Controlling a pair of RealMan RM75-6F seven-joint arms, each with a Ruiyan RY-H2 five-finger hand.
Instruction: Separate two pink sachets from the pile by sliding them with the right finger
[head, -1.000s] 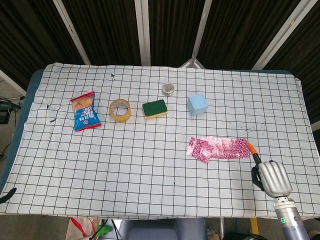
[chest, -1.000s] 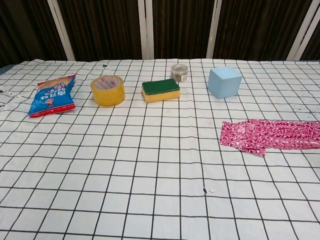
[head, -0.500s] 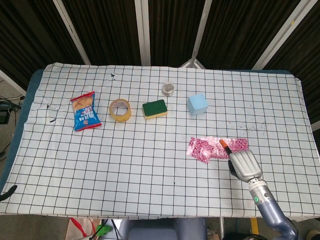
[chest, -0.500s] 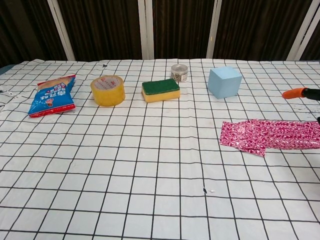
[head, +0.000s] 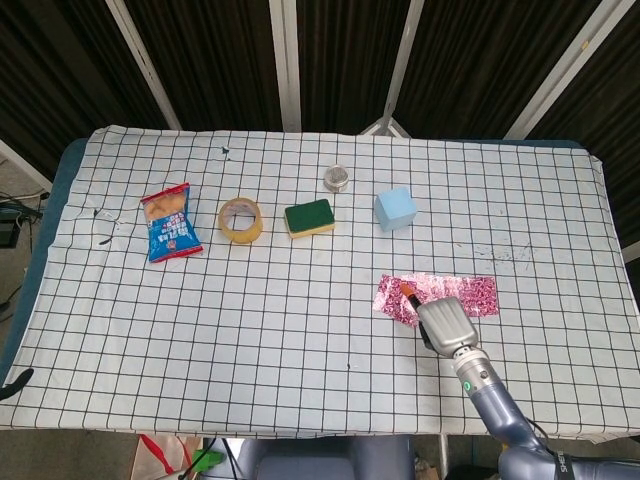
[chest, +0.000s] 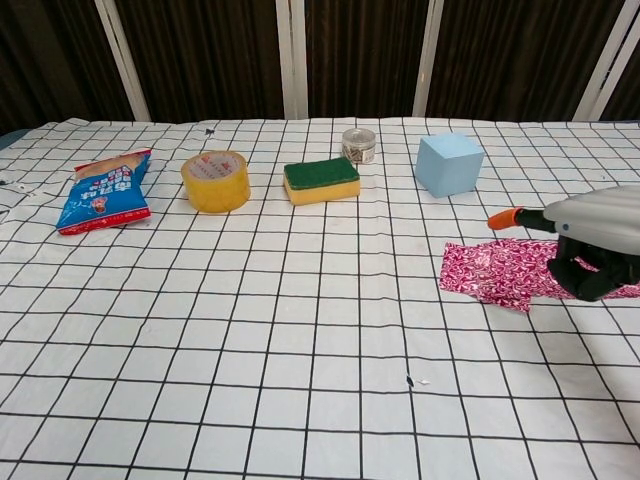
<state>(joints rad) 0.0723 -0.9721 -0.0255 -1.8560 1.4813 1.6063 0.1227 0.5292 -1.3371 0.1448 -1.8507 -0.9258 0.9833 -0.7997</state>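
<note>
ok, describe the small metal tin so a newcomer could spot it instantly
Start at the row of items across the far half of the checked tablecloth. The small round silver tin sits furthest back, between the green-topped yellow sponge and the light blue cube; it is the only shiny metal item.

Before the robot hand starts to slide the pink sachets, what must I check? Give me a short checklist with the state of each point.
1. Right robot hand is over the pink sachets: ok; it covers the middle of the pile in the head view.
2. Orange fingertip touches a sachet: cannot tell; in the chest view it seems to sit above the pile.
3. Other fingers curled in, one pointing: ok.
4. Free tablecloth near the pile for sliding: ok.
5. Blue cube stands apart from the pile: ok.
6. Number of sachets in the pile: cannot tell; they overlap.
</note>
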